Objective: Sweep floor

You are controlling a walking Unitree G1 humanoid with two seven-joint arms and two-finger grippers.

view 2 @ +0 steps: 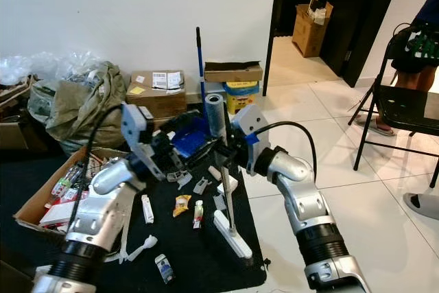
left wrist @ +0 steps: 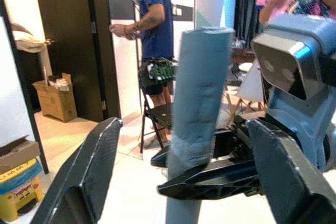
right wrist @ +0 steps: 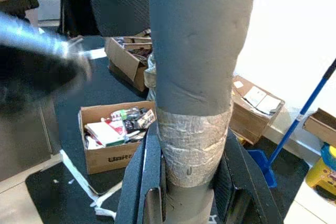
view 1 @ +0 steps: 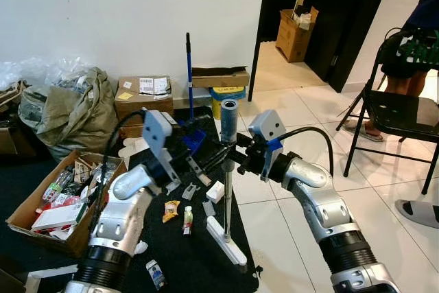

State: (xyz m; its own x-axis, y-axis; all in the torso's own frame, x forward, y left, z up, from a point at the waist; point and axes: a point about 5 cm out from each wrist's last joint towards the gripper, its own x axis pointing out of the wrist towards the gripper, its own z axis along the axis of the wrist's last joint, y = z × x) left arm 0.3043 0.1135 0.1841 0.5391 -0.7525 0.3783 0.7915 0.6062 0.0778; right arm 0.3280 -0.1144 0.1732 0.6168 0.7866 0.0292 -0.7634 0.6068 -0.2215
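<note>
The broom stands almost upright on the black mat, its white head resting among the litter and its grey padded grip at the top. The right gripper holds it by the lower part of that padding — in the right wrist view its fingers are clamped on either side of the taped section of the pole, most likely so the pole cannot slip or twist when the head is pushed.

The left gripper reaches toward the pole from the broom's other side, its fingers spread wide apart with the grip between them but not touching; it looks set to take a second hold for a two-handed sweep.

Small wrappers and a little bottle lie on the mat beside the broom head, presumably the things to be swept.

Left of the broom an open cardboard box holds packets; its printed side is too small to read. Behind the broom a blue-handled dustpan leans by the wall, beside a yellow tub whose lettering I cannot make out.
</note>
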